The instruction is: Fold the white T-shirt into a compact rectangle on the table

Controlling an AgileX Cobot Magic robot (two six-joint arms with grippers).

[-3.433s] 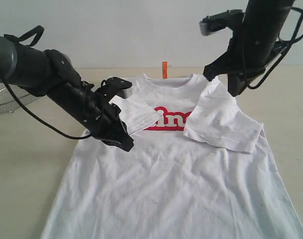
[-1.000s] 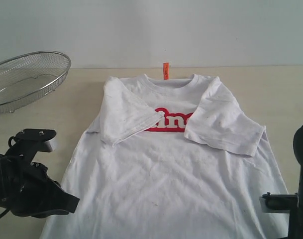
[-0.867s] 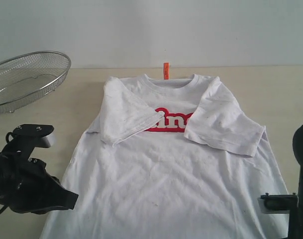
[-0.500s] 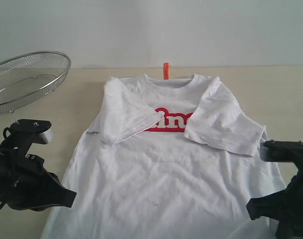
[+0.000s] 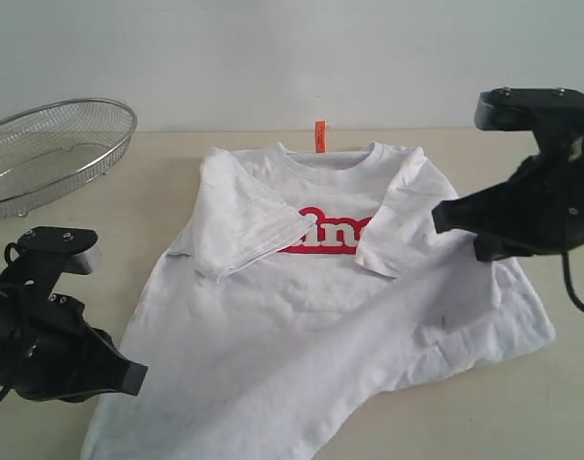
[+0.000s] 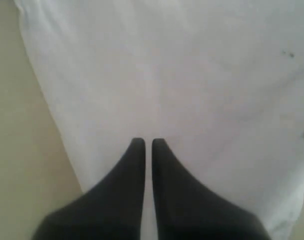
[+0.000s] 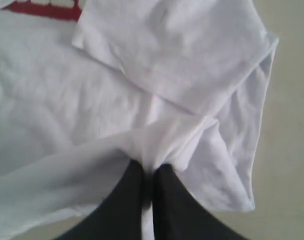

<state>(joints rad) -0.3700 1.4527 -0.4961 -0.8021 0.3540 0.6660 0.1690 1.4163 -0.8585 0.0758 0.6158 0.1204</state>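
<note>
Folding hem toward collar: right fingers [image 7: 134, 195] clenched on a bottom corner of the shirt [image 5: 301, 307]; left fingers [image 6: 132, 170] closed at opposite hem, grasp unconfirmed. Shirt lies face-up on counter [image 5: 148, 182]. Recommend raising both corners level.

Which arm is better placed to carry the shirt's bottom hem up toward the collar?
Right. The right gripper is shut on a lifted hem corner of the white T-shirt. The left gripper is shut low at the other side, where the cloth lies flat.
</note>
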